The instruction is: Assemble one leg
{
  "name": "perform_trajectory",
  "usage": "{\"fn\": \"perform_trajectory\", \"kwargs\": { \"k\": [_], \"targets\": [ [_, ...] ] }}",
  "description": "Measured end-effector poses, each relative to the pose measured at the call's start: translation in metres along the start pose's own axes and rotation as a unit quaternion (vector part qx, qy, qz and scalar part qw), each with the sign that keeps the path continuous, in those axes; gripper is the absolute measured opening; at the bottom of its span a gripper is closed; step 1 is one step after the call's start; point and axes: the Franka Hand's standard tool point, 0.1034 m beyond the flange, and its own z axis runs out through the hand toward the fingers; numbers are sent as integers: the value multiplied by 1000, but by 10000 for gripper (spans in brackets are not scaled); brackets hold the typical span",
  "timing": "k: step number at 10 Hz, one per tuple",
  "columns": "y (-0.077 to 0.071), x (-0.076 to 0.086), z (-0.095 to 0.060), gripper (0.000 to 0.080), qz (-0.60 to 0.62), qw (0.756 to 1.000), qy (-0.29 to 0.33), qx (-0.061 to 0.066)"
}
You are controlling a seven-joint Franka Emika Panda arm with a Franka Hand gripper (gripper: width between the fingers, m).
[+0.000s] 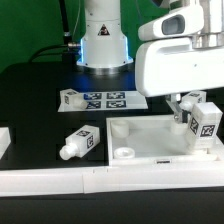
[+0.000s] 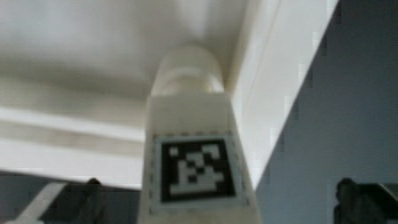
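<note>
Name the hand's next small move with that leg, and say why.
Probably closing on the leg. The hand is open around it at the white panel's corner on the exterior view's right, and the wrist view shows its narrow end pointing at the panel; whether it is seated cannot be told.

Black table top (image 1: 40, 95), matte, fills most of exterior view. White raised edge strip (image 1: 100, 178) runs along table's near side. Marker board (image 1: 112, 100) lies flat on table, behind the strip, toward middle. Beyond table: green backdrop, bright. Blue-white glow above marker board.
</note>
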Motion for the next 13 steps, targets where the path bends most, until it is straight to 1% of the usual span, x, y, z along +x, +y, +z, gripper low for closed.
{"fn": "perform_trajectory", "kwargs": {
  "k": [1, 2, 4, 5, 6, 7, 8, 11, 13],
  "targets": [
    [0, -5, 0, 649, 8, 999, -50, 4],
    [1, -2, -1, 649, 10, 996, -83, 8],
    [1, -1, 0, 645, 20, 996, -87, 7],
    [1, -1, 1, 489, 27, 996, -87, 7],
    [1, -1, 1, 489, 31, 996, -87, 6],
    [2, -2, 1, 286, 49, 995, -88, 4],
    [4, -2, 1, 286, 99, 991, -88, -1],
    [3, -2, 1, 286, 214, 973, -84, -11],
    [5, -6, 4, 286, 342, 937, -65, -13]
  ]
}}
